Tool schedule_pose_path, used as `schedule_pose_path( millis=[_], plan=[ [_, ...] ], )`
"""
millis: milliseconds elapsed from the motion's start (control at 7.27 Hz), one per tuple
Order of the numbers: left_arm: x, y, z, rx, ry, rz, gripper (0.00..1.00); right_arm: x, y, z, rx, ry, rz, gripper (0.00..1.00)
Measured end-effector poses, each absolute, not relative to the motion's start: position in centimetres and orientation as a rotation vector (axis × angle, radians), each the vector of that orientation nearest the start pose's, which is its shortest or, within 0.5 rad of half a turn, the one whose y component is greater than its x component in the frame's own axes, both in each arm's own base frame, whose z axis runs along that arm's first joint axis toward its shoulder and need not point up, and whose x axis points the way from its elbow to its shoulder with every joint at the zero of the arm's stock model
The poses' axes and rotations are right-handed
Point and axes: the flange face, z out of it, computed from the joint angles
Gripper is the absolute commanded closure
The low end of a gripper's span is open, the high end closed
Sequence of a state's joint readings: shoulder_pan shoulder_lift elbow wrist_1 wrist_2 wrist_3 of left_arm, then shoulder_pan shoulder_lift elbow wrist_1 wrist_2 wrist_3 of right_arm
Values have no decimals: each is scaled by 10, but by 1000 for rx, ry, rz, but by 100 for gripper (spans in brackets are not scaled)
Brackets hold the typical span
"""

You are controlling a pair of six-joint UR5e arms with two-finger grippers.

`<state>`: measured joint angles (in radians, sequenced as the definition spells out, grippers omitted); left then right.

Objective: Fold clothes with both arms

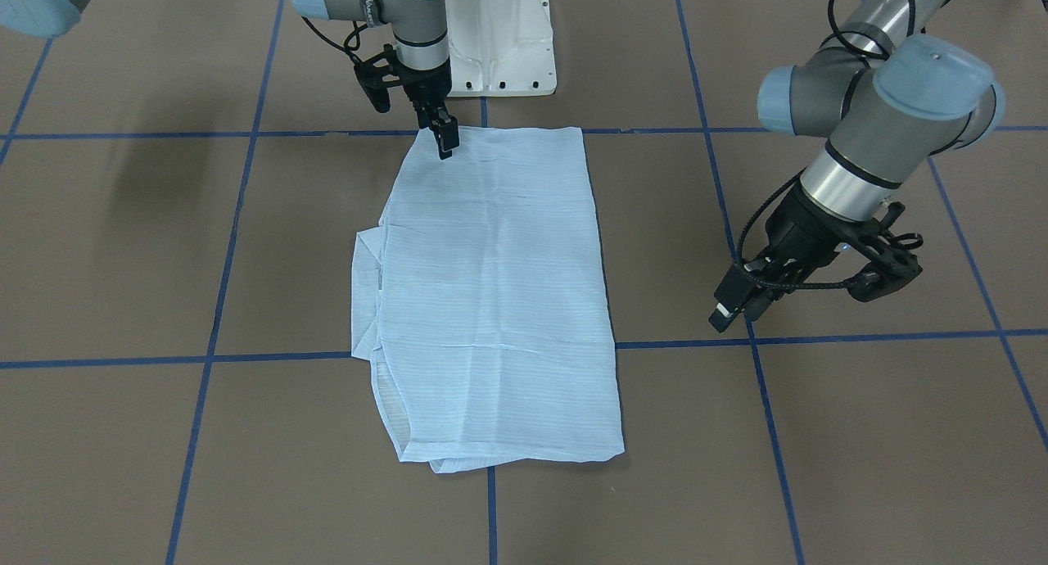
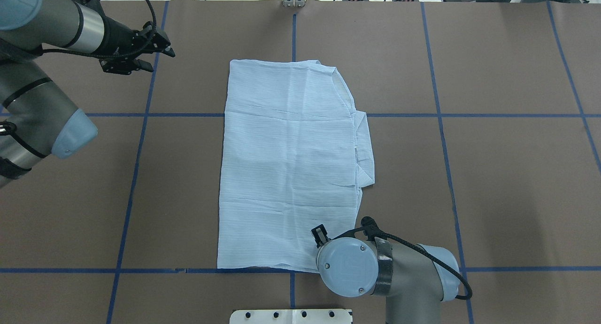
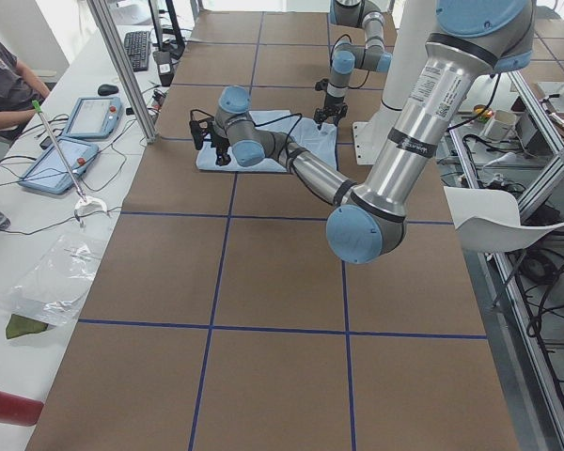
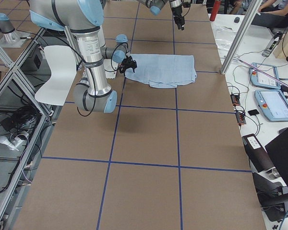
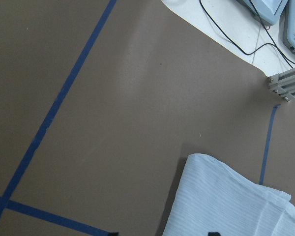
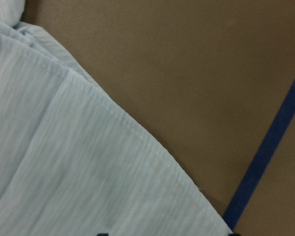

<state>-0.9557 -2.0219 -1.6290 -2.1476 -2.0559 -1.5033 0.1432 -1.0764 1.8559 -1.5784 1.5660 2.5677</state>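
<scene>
- Right gripper points straight down, low over the shirt's near right corner. We cannot tell whether it touches the cloth. In its wrist view the fingertips sit wide apart at the frame's bottom edge, so we read it as spread and holding nothing.
- Left gripper hangs empty with its fingers parted, well apart from the shirt and off its left side.
- We judge the shirt to be thin, light and limp. It will sag from any hold and will not slide stiffly, and its stacked layers may slip over one another.
- Corners look like the best places to take hold. We would pinch through every layer at the two near corners so that the edge lifts evenly, one arm at each.
- It is pale blue with fine stripes, folded into a long rectangle with a few creases across it. A tucked flap pokes out along its right edge. We see no collar or buttons.
- It lies flat at the middle of the brown table, running lengthways away from the robot. Its near edge lies along a blue tape line, just ahead of the white pedestal base.
</scene>
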Motion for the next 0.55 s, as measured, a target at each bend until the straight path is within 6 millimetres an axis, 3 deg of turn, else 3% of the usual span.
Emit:
schedule_pose_path(
  millis=[275, 413, 551],
  plan=[
    [305, -582, 306, 142, 1154, -524, 33, -598, -218, 264, -332, -738, 1078, 32],
    [305, -582, 305, 142, 1155, -523, 33, -599, -217, 265, -330, -736, 1077, 45],
    [304, -581, 305, 143, 1157, -523, 33, -600, -215, 265, -330, -736, 1076, 75]
  ],
)
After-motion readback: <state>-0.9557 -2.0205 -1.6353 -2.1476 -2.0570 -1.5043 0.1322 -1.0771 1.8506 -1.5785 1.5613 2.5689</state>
